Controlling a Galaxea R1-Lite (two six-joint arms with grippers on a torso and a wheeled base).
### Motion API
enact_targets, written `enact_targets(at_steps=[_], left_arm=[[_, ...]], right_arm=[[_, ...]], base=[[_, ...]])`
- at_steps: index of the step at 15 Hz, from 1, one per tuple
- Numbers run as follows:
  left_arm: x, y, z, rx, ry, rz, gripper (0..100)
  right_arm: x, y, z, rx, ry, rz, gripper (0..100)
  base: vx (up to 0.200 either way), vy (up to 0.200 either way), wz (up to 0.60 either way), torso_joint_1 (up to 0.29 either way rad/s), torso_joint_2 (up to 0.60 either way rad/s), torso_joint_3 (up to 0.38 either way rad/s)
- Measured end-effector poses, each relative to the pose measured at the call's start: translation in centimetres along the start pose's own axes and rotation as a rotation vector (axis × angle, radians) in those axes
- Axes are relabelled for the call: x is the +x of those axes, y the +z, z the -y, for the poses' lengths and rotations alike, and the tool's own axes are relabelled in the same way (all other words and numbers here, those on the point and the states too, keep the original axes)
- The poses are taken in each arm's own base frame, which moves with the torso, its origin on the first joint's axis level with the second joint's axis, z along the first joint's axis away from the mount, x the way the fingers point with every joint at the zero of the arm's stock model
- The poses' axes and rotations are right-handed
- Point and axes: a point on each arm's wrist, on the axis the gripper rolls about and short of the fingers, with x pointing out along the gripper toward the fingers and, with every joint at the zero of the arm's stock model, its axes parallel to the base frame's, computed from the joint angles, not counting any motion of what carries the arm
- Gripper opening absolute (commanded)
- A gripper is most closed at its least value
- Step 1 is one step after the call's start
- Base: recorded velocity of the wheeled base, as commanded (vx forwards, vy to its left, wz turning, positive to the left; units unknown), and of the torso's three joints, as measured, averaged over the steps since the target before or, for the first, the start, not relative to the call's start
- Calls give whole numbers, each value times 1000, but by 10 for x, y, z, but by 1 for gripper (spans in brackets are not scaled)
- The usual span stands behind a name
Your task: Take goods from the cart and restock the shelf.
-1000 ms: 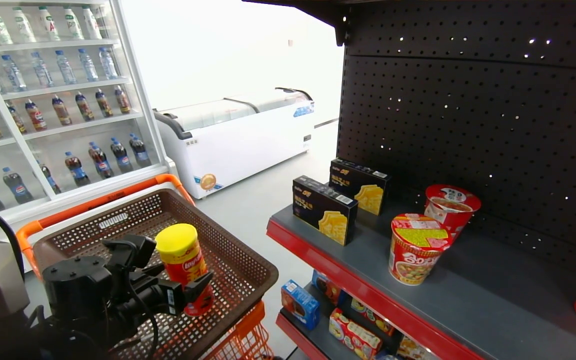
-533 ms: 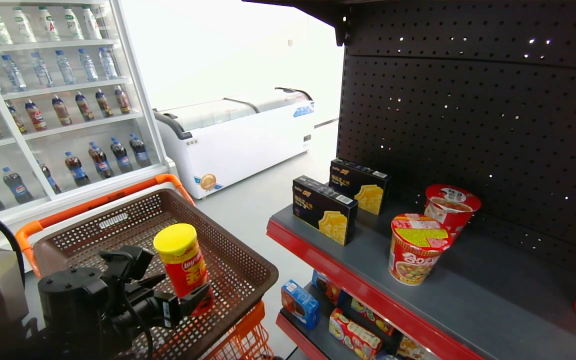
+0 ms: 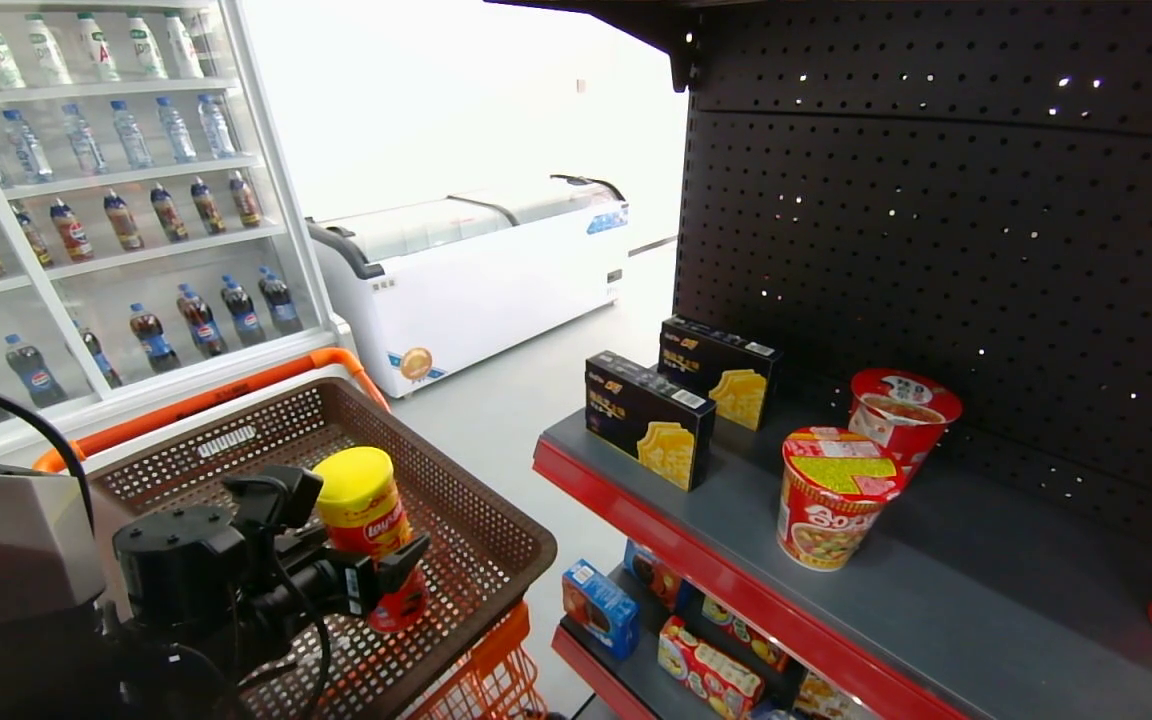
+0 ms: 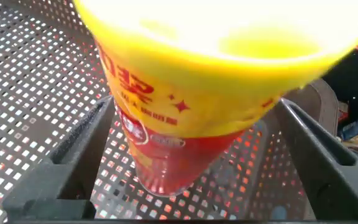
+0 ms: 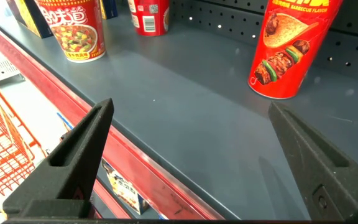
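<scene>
Since half a sec ago your left gripper (image 3: 376,565) has barely moved, chip can (image 3: 368,520) staying put. It's wide open at the can, one finger each side around mid-body, lid leaning toward 11 o'clock. That's over the cart basket (image 3: 511,535), at ~8 o'clock in the head view. Can't tell if the base is off the mesh yet.

Your right gripper (image 5: 189,109) is spread wide w/ nothing in it, over the shelf (image 3: 936,600) at ~4 o'clock, a red can (image 5: 288,46) standing nearby.

Handling, imo: light thin-walled tube, stiff enough but it'll dent if you squeeze hard, and the wrap looks slick. Hold it below the lid, not on it, since it prob pops off. It's tall and tippy, so set it down flat, clear of the cup noodles (image 3: 831,495).
</scene>
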Motion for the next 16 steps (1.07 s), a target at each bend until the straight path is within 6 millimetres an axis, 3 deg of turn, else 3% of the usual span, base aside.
enact_targets(at_steps=[4,5,13,16], left_arm=[[5,-1,-2,0,5,0,100],[7,-1,-2,0,5,0,0],[0,6,1,60,3,22,0],[-18,8,6,109,53,-42,0]], right_arm=[[0,0,0,0,0,-1,100],[0,0,0,0,0,-1,100],[0,0,0,0,0,0,100],[0,0,0,0,0,0,100]], base=[[0,0,0,0,0,0],[0,0,0,0,0,0],[0,0,0,0,0,0],[0,0,0,0,0,0]])
